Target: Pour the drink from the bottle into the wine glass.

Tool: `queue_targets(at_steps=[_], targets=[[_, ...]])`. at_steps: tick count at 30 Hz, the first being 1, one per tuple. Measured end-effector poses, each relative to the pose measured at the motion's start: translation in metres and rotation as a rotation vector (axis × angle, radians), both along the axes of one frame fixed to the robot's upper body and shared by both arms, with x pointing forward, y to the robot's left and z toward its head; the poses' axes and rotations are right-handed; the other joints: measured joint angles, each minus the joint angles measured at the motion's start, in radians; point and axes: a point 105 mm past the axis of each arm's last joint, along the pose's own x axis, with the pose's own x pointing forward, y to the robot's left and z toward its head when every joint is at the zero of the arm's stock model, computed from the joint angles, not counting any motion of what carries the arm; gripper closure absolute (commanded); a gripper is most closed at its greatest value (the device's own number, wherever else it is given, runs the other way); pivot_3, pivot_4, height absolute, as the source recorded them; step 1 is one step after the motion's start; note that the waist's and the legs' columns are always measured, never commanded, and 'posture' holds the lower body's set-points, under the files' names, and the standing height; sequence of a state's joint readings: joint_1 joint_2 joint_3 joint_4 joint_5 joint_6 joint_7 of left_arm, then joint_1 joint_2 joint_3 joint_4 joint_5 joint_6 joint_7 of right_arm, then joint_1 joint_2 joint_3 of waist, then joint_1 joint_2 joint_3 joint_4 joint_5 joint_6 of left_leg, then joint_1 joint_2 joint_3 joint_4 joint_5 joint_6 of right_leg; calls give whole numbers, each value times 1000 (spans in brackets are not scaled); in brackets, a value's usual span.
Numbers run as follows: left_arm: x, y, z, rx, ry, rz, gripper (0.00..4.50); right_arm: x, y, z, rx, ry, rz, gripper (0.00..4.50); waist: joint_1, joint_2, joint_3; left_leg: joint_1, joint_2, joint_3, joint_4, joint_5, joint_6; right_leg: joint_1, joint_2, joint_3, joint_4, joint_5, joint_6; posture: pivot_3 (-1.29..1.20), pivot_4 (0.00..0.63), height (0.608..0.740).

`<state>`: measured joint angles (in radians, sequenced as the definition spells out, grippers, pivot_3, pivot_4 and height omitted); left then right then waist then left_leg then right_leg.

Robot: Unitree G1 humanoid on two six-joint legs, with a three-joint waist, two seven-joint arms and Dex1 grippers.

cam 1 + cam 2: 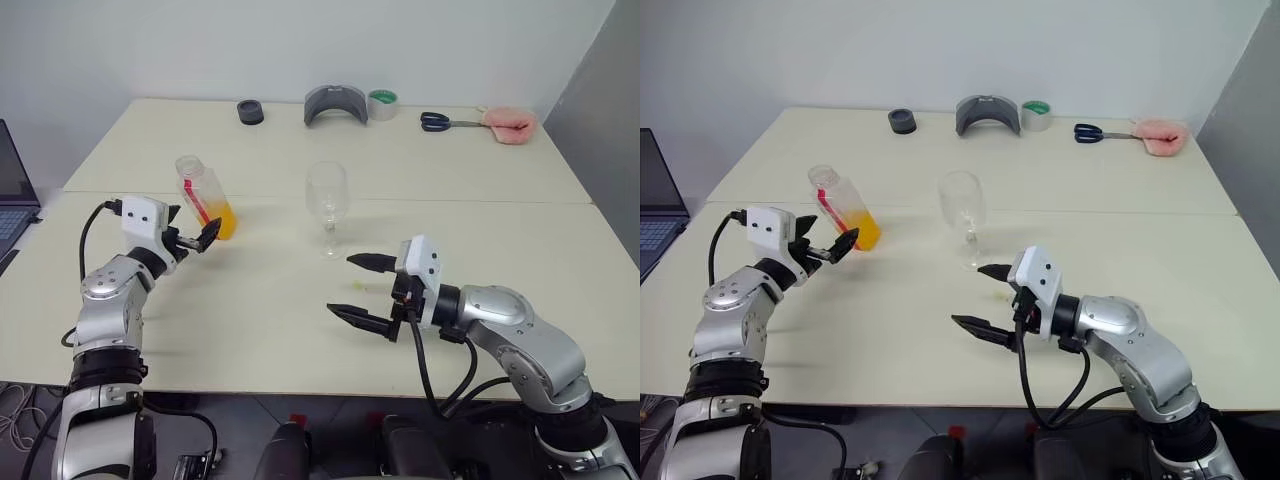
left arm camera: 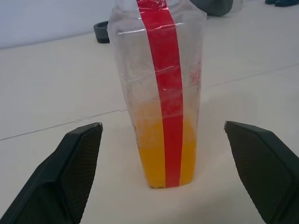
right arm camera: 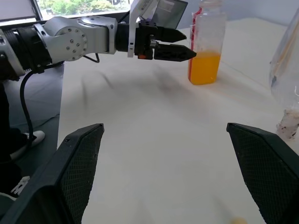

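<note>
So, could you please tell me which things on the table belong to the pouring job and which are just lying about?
For the job:
- bottle holding the drink
- wine glass

Lying about:
- scissors
- tape roll
- pink cloth
- grey curved piece
- black ring
- laptop

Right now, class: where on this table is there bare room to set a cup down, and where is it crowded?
Bare: the wide stretch right of the wine glass, and the middle band between the bottle and the far-edge items. Crowded: the far edge, with tape roll, scissors and pink cloth.
</note>
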<state>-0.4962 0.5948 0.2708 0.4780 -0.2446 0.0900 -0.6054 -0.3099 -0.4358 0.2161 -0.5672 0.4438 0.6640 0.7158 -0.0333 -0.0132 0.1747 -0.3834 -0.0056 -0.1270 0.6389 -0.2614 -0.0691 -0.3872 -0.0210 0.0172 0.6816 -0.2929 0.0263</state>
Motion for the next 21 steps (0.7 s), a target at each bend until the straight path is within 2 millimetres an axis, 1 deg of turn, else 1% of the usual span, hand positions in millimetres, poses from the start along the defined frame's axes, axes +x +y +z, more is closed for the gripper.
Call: queue_targets(at_steps=[8, 15, 21], targets=[[16, 0, 5, 6, -6, -21, 0, 0, 2, 3, 0, -14, 7, 24, 0, 0, 0, 0, 0, 0, 0, 0, 0, 0, 0, 0, 0, 0, 0, 0, 150, 740], [26, -1, 5, 7, 7, -33, 0, 2, 4, 8, 13, -29, 1, 24, -1, 0, 0, -1, 0, -1, 1, 0, 0, 0, 0, -1, 0, 0, 0, 0, 150, 740], [31, -2, 5, -4, 9, -45, 0, 4, 5, 12, 24, -48, -5, 24, -1, 0, 0, -1, 0, -1, 1, 0, 0, 0, 0, -1, 1, 0, 0, 0, 150, 740]])
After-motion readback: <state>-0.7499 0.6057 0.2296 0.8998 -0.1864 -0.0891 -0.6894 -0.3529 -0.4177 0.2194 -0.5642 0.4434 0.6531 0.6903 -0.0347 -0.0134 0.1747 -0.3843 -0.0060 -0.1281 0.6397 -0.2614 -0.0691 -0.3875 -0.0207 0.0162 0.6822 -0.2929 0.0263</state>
